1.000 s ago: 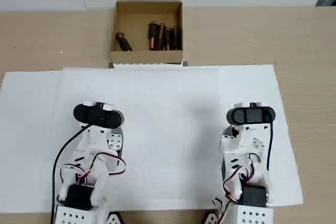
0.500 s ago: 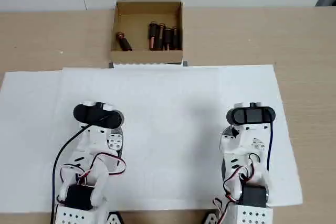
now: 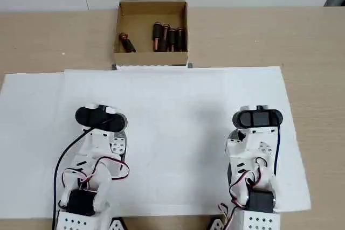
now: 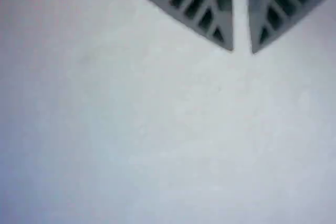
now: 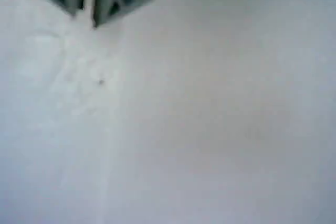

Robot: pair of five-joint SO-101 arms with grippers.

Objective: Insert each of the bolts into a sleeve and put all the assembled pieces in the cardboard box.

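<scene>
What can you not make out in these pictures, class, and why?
- High view: pieces in the box, too small and bunched to count or check assembly.
- Left wrist view: left end effector, cut off by the edge.
- Right wrist view: right end effector, likewise.

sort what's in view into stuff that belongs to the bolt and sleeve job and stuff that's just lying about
Part of the job:
cardboard box
assembled pieces lying inside it
left pincer and right pincer, both over the paper, holding nothing

Just lying about:
white paper spread under the arms
table
</scene>
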